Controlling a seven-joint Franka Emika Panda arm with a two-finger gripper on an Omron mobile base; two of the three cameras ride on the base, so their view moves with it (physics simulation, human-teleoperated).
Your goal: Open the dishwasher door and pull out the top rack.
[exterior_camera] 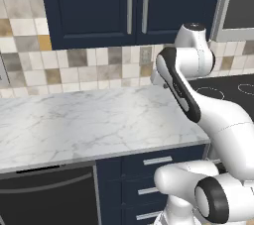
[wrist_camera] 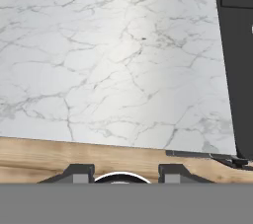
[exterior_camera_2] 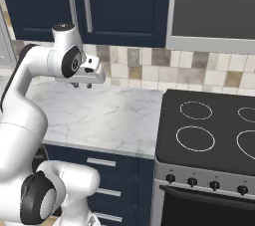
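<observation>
Black dishwasher door (exterior_camera: 47,196) down at far left, shut under the marble table (exterior_camera: 84,120), curved bar handle up top. Gripper (exterior_camera_2: 82,85) hanging over the table mid-scene, jaws spread apart, holding nothing. Stove (exterior_camera_2: 209,130) off to the right.

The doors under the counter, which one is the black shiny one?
The dishwasher door, lower left in the left base view, with one long curved handle; the drawers beside it are navy.
</observation>
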